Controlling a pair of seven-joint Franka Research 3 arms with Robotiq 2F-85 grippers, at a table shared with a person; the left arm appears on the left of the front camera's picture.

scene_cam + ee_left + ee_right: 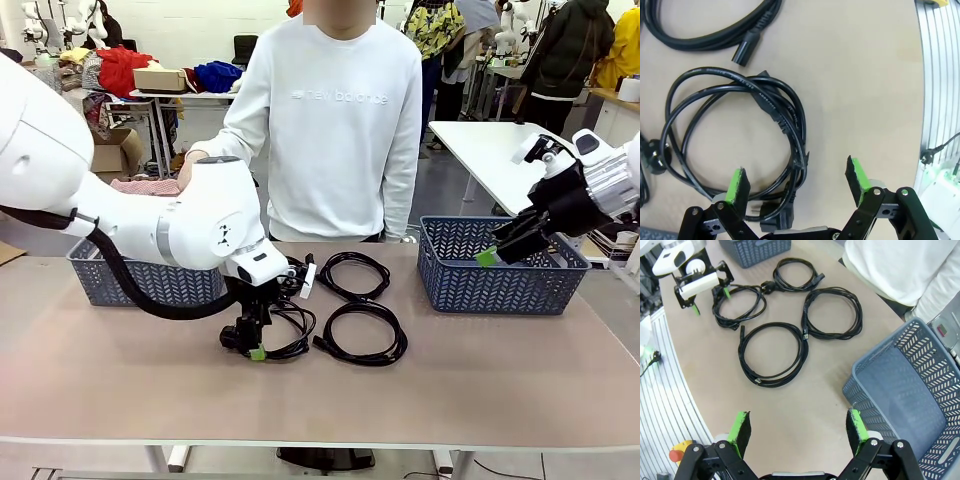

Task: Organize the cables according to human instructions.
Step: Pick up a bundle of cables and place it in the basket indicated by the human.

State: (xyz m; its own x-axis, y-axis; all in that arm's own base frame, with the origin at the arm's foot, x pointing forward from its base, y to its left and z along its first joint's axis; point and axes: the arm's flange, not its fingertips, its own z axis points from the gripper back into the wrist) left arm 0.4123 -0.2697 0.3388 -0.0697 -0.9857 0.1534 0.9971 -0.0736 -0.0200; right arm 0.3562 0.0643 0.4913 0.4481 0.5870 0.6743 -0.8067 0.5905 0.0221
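i see four thin black coiled power cables [744,357] lying mid-way across the tan desk [830,375]. my left pincer [797,182] is spread wide over the near-left coil [790,122], gripping nothing. my right pincer [797,425] is also wide apart and empty, beside the blue-grey plastic basket [880,412].

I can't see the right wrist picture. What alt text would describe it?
Four coiled black cables lie on a tan table, beyond the open right gripper in the foreground. The left gripper, also open, hangs over one far coil; a grey-blue basket stands nearby, and a person in white beyond.
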